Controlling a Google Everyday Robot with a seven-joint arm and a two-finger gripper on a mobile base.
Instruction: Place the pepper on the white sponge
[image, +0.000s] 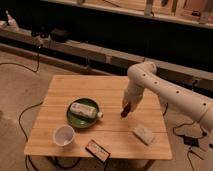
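Observation:
The gripper (127, 109) hangs over the middle right of the wooden table (65, 87), at the end of the white arm (165, 92). A small dark red pepper (125, 112) shows at the gripper's tip, held above the tabletop. The white sponge (143, 134) lies on the table to the front right of the gripper, apart from it.
A green plate (75, 119) at centre left carries a white tube-like bottle (84, 111). A white cup (64, 135) stands at front left. A dark flat device (97, 150) lies at the front edge. Cables run on the floor at left.

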